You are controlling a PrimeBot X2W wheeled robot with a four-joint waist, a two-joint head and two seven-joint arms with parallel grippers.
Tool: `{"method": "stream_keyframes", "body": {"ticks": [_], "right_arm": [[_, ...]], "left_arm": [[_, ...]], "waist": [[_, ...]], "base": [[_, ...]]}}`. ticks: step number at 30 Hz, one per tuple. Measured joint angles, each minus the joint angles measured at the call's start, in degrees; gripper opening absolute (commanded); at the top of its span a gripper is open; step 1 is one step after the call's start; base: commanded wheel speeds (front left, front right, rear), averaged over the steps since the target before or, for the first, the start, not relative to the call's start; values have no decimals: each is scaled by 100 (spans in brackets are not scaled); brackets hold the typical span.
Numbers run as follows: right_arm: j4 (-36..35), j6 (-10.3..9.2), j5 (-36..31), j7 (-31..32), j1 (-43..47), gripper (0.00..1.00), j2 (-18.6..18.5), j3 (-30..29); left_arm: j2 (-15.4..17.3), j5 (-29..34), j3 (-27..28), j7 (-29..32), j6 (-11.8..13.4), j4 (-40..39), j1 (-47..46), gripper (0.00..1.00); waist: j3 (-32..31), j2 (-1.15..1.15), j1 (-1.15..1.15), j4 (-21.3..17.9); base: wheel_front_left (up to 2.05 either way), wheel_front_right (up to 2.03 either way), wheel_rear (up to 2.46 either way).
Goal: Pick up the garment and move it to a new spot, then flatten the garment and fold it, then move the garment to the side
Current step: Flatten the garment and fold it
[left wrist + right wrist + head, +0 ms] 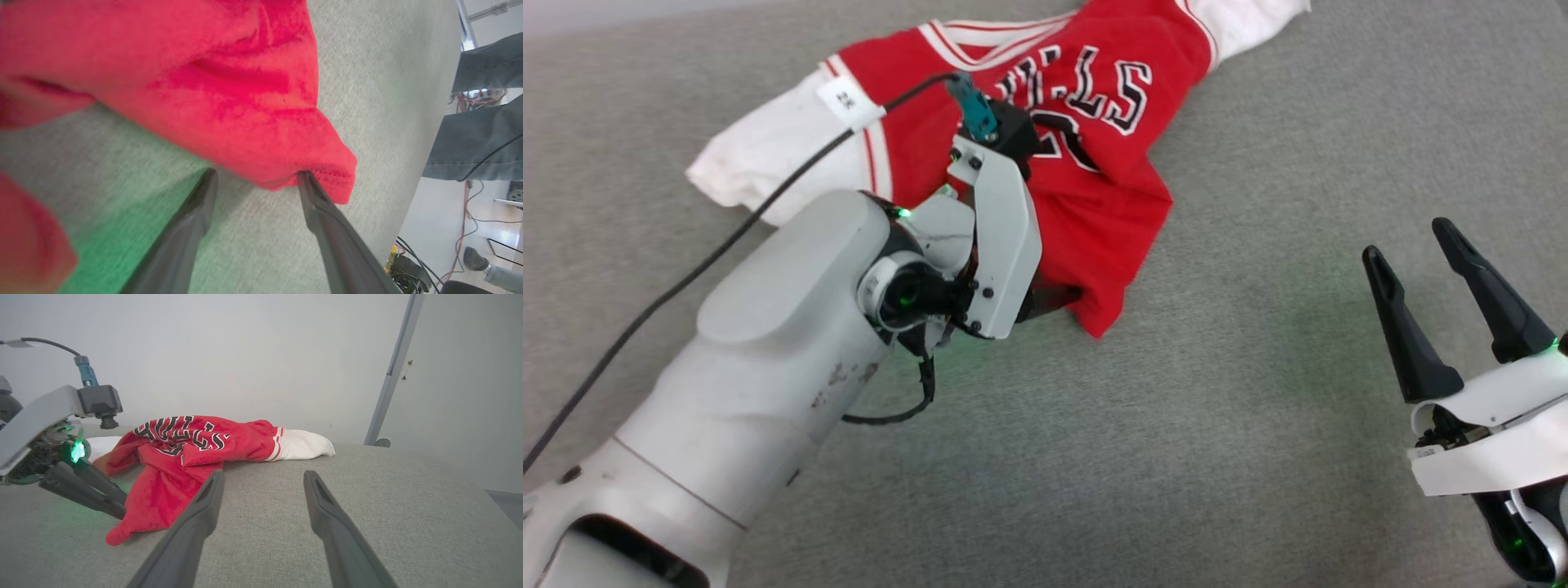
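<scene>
The left fingers [327,220] stand spread and pinch nothing. Their tips are at a red hem corner of the garment [1094,163]. In the left wrist view one tip touches the hem, and the corner sticks out just past that tip. Beyond the tips the garment lies crumpled on the grey surface [1217,449]. The right fingers [1413,335] are also spread and empty, over bare surface, well apart from the garment, which lies ahead of them toward the left fingers.
</scene>
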Motion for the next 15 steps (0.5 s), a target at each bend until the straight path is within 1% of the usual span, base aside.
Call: {"method": "stream_keyframes", "body": {"ticks": [5,10,11,12,13,14,15], "right_arm": [[8,0,-46,-13,0,100,84,24],[-30,0,-93,2,-38,100,130,125],[-37,0,-105,10,-60,100,132,137],[-43,0,-134,23,-76,100,132,152],[-49,0,-137,30,-88,100,135,165],[-53,0,-140,31,-106,100,141,175],[-53,0,-146,38,-137,100,143,187]], "left_arm": [[-67,-196,49,12,-5,221,-132,100],[-192,-275,38,-148,-5,378,-233,99],[-225,-226,0,-200,-5,415,-254,57],[-263,-197,-25,-254,-5,464,-273,41],[-292,-192,-37,-305,-5,523,-293,9],[-320,-192,-47,-348,-5,582,-309,0],[-334,-200,-62,-367,-5,611,-311,0]], "waist": [[157,0,0,-191],[228,0,0,-245],[234,0,0,-237],[241,0,0,-226],[250,0,0,-217],[257,0,0,-207],[261,0,0,-194]], "base": [[0,0,0],[0,0,0],[0,0,0],[0,0,0],[0,0,0],[0,0,0],[0,0,0]]}}
